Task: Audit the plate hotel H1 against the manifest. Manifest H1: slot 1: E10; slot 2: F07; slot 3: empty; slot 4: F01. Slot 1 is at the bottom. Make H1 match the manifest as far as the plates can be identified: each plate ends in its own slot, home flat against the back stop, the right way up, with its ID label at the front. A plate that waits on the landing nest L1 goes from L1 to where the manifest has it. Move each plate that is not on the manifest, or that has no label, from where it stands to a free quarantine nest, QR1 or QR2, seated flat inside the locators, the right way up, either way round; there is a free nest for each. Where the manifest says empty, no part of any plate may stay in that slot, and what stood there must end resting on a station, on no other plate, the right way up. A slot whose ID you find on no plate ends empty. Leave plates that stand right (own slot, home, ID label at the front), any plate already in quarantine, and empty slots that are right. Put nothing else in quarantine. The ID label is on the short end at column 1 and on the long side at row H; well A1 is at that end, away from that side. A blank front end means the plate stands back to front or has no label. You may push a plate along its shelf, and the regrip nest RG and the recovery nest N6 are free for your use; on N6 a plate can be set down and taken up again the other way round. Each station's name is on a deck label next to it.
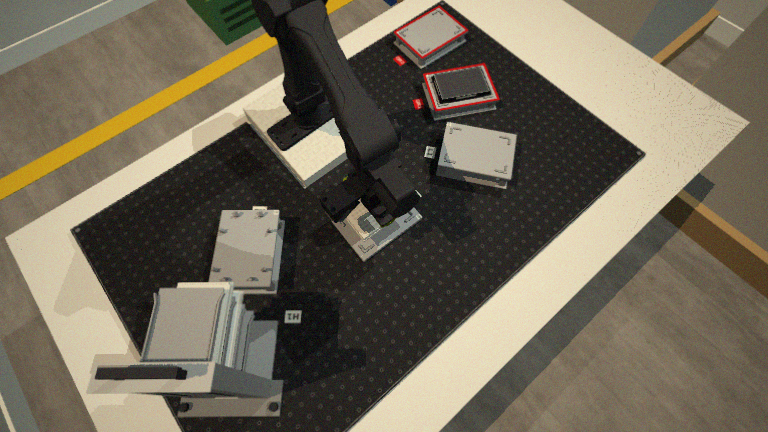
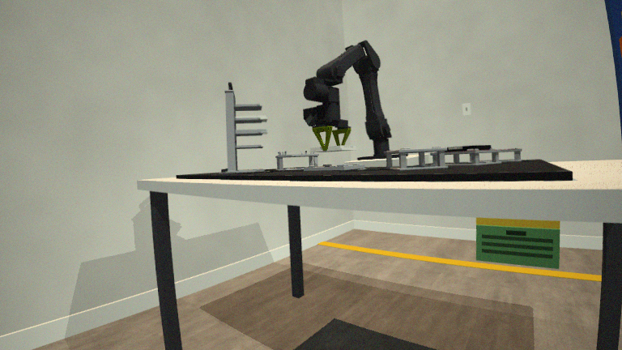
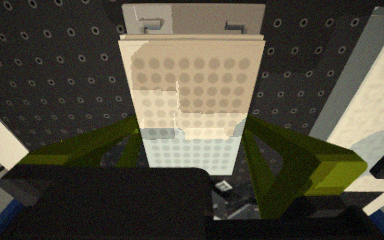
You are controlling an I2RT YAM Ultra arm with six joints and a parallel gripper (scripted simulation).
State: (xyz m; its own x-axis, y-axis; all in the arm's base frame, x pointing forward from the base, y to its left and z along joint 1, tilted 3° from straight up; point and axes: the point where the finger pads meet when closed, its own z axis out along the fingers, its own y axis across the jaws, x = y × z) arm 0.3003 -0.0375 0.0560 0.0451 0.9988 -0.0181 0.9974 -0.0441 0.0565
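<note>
My gripper (image 1: 376,209) hangs over the small flat nest (image 1: 378,233) in the middle of the deck. Its green fingers are shut on the long sides of a pale well plate (image 3: 192,100). The plate is held level a little above the nest (image 3: 192,17), right way up with its wells showing. In the side view the plate (image 2: 332,147) hangs just under the fingertips (image 2: 332,137). The plate hotel H1 (image 1: 186,336) stands at the deck's near left corner, and its four shelves show in the side view (image 2: 243,125). What its slots hold is hidden.
Two red-framed nests stand at the back: one empty (image 1: 430,34), one holding a dark plate (image 1: 461,87). An empty grey nest (image 1: 477,154) lies right of the arm. Another grey nest (image 1: 246,249) lies beside the hotel. The arm base (image 1: 300,127) sits behind the gripper.
</note>
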